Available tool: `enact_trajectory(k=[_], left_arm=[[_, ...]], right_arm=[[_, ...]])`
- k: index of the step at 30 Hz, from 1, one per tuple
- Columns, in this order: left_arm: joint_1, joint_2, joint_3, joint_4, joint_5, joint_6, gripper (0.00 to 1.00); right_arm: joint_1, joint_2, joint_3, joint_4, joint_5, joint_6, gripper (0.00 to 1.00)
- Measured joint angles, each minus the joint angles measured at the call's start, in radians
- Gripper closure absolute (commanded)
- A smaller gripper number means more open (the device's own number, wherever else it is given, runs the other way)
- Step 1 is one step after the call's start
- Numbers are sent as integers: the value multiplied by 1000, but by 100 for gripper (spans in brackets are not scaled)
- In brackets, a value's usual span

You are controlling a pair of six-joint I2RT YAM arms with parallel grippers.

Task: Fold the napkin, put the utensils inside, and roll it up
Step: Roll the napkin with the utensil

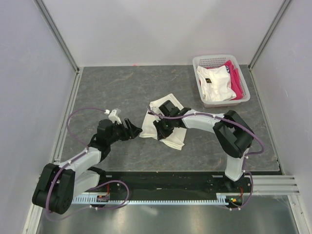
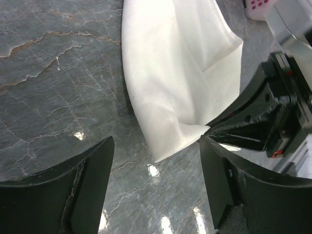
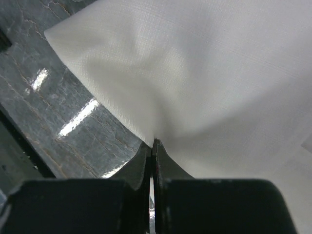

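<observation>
The cream-white napkin (image 1: 174, 140) lies crumpled mid-table, partly lifted. My right gripper (image 1: 158, 130) is shut on its edge; in the right wrist view the fingertips (image 3: 153, 144) pinch the cloth (image 3: 204, 73), which fills much of the frame. My left gripper (image 1: 135, 130) is open just left of the napkin's near corner. In the left wrist view its jaws (image 2: 157, 146) stand wide apart with the cloth's corner (image 2: 180, 73) just beyond them, not touching. The right gripper's black body (image 2: 253, 122) shows at that view's right. The black spoon is not in view.
A white mesh basket (image 1: 214, 57) stands at the back right, holding a white garment (image 1: 214, 83) and a pink cloth (image 1: 236, 78). The dark marbled tabletop (image 1: 122, 87) is bounded by grey walls and metal rails.
</observation>
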Motion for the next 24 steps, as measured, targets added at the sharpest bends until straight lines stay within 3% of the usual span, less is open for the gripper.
enact_trajectory(k=[14, 24], left_arm=[[-95, -12, -15, 10, -64, 179, 21], [-209, 21, 24, 14, -103, 345, 25]], right_arm=[[-175, 206, 95, -61, -431, 135, 100], [-239, 294, 141, -76, -577, 185, 100]])
